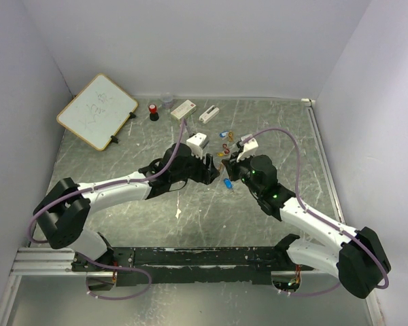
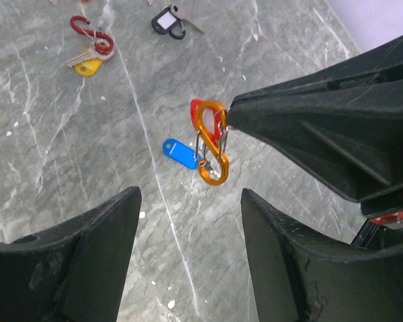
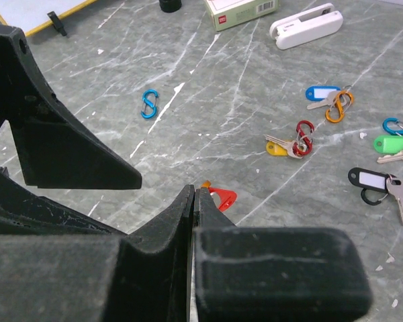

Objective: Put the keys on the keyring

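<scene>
My right gripper (image 3: pixel 195 191) is shut on an orange S-shaped clip (image 2: pixel 211 144) with a red-tagged key (image 3: pixel 221 198) at it, and holds them above the table. A blue-tagged key (image 2: pixel 178 153) lies on the table below the clip; it does not hang on it. My left gripper (image 2: pixel 191 194) is open and empty, just short of the clip, facing the right gripper (image 1: pixel 231 170). More keys lie beyond: a yellow one on a red clip (image 3: pixel 292 144), a blue one on an orange clip (image 3: pixel 329 100), a green one (image 3: pixel 393 142) and a black one (image 3: pixel 373 181).
A loose blue S-clip (image 3: pixel 149 104) lies on the table (image 1: pixel 272 204) to the left. At the back are a whiteboard (image 1: pixel 97 111), a red-and-black item (image 1: pixel 153 112), a clear cup (image 1: pixel 167 99), a white box (image 1: pixel 183 109) and a white stapler-like thing (image 3: pixel 305 25). Walls enclose the table.
</scene>
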`<state>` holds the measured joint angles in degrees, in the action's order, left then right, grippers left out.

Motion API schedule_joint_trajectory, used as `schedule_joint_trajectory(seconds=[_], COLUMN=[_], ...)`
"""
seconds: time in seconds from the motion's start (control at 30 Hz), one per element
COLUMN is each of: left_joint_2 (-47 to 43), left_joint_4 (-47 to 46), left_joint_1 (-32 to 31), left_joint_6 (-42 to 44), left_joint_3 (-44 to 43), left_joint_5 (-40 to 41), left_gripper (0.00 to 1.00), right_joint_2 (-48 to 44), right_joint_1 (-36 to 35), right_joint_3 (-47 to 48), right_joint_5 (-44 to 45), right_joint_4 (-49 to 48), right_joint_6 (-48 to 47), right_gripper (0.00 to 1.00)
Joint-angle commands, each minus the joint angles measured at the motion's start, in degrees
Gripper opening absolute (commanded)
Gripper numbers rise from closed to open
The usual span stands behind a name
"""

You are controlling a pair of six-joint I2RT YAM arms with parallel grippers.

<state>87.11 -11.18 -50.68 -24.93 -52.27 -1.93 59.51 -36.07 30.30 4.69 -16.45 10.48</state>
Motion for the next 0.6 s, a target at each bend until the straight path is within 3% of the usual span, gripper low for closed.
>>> schedule_joint_trajectory(seconds=[0.0, 0.23, 0.57], left_joint_2=[0.25, 3.54, 5.43], left_joint_4=[-5.56, -6.5, -1.48], left_joint_1=[-0.23, -0.29, 0.22], left_joint_6=[0.67, 1.84, 0.49], left_joint_3=[0.02, -1.44, -2.04], left_joint_5=[-1.74, 0.43, 10.18], left_gripper=[0.72, 0.72, 0.72], right_joint_2=[-0.75, -1.75, -3.74], right_joint_1=[-0.02, 0.01, -0.04], right_joint_3=[1.05, 1.19, 1.14], right_joint_5=[-1.04, -1.67, -0.95], right_joint_4=[-1.66, -1.17, 0.11], right_joint_6=[-0.38, -0.46, -0.72], right_gripper=[0.0, 0.0, 0.0])
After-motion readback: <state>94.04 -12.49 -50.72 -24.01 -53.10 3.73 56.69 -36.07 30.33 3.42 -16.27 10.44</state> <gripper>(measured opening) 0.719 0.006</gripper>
